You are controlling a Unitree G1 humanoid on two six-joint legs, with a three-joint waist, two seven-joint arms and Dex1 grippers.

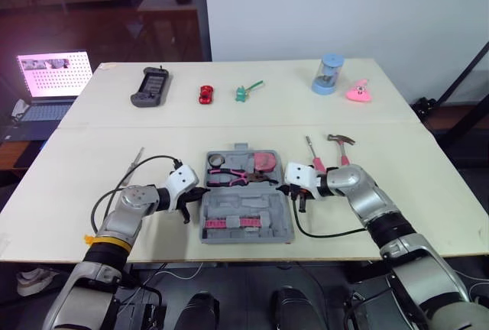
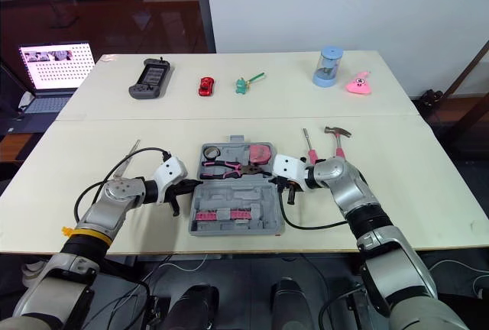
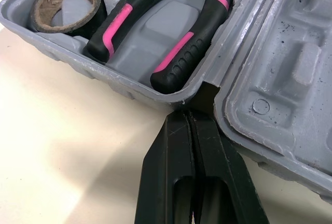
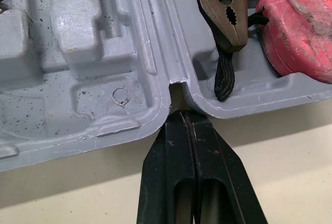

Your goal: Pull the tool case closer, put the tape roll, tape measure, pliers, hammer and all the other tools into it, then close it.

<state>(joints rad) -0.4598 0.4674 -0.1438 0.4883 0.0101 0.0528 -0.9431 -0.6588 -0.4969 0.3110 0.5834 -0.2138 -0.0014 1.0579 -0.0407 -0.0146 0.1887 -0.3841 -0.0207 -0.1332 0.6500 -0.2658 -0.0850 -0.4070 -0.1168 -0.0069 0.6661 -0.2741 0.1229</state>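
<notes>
Left claw (image 1: pixel 195 193) and right claw (image 1: pixel 290 190), both pressed together and empty, sit at opposite hinge ends of the open tool case (image 1: pixel 263 209), which lies between them on the counter (image 1: pixel 76 162). The hammer (image 1: pixel 341 145) lies just beyond the right claw, nearer that arm.

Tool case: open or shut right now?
Open: the tool case lies spread flat, both halves facing up, with the pliers and tape roll showing inside.
</notes>
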